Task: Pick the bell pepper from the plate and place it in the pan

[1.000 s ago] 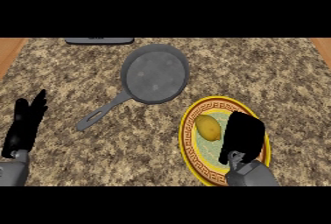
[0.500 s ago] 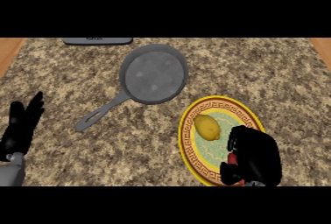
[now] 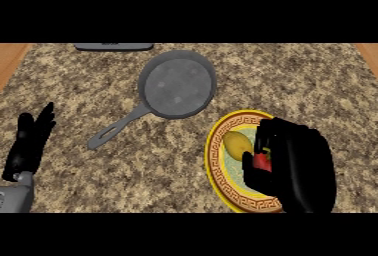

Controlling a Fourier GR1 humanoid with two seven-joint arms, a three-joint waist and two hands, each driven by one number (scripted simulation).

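right hand [image 3: 299, 167]: over the right half of the plate, fingers curled round the bell pepper, hiding most of it
bell pepper [image 3: 261, 161]: red patch showing at the inner edge of the curled fingers, inside the hand's grasp, above the plate; can't tell if it is lifted off
plate [image 3: 219, 172]: yellow rim with dark key pattern, under and left of the right hand
yellow fruit [image 3: 236, 143]: on the plate, just left of the right hand's fingers
pan [image 3: 177, 84]: grey, up and left of the right hand, well apart; handle points down-left toward the left hand
left hand [image 3: 28, 146]: far left edge, fingers straight and up, holding nothing, resting
counter [image 3: 310, 85]: speckled stone under everything
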